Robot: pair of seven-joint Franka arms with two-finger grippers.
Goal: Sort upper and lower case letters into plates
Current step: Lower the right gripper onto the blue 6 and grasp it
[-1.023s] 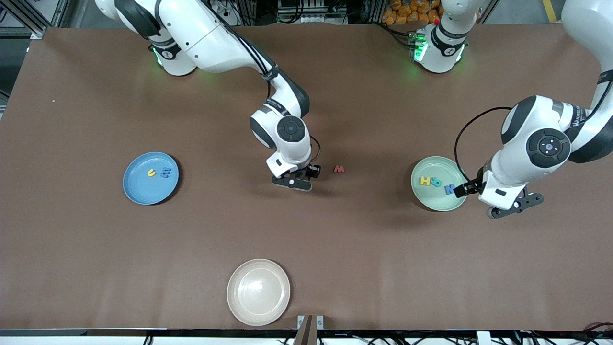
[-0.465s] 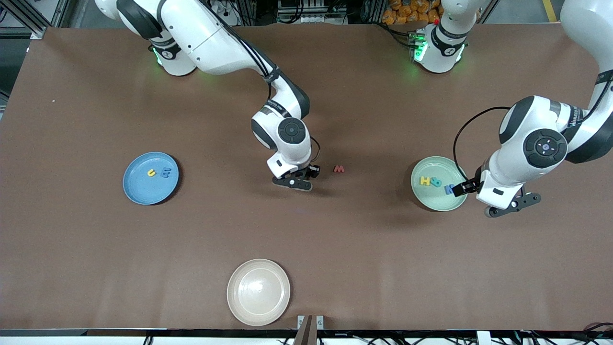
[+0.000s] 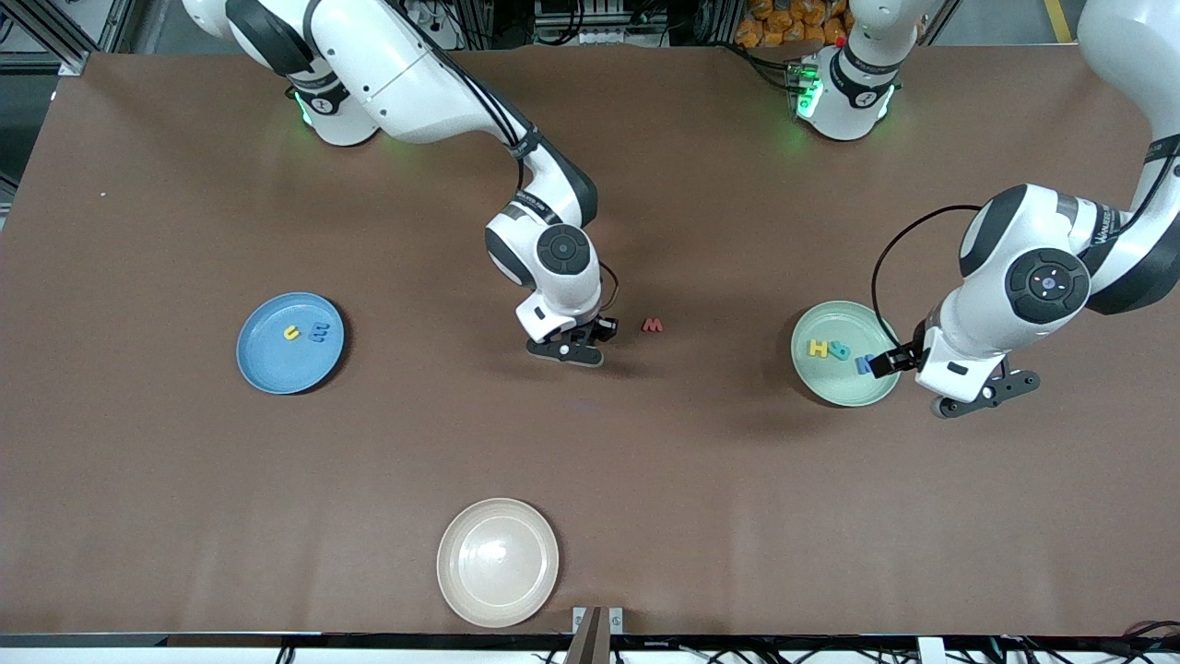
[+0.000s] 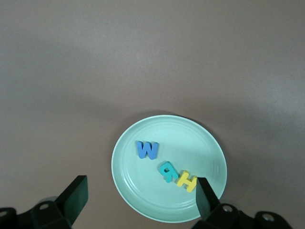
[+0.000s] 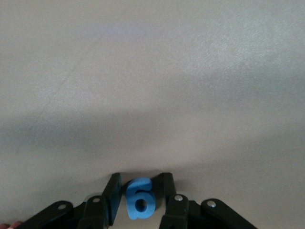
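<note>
My right gripper (image 3: pixel 570 351) is down on the table near the middle. In the right wrist view its jaws (image 5: pixel 140 183) stand narrowly open, one close on each side of a small blue number (image 5: pixel 140 200) lying flat, with a thin gap on either side. A red letter (image 3: pixel 653 325) lies beside that hand, toward the left arm's end. The blue plate (image 3: pixel 277 371) holds a yellow letter (image 3: pixel 291 333) and a blue one (image 3: pixel 318 332). The mint green plate (image 3: pixel 843 385) holds yellow (image 4: pixel 186 181), teal (image 4: pixel 167 171) and blue (image 4: pixel 147 150) letters. My left gripper (image 4: pixel 140 198) hangs wide open and empty over this plate's edge.
A cream plate (image 3: pixel 498 564) with nothing in it sits near the table's front edge. Brown table surface (image 3: pixel 737 498) lies bare between the plates.
The left hand has crept slightly toward the green plate. The right hand has stayed almost in place over its number.
</note>
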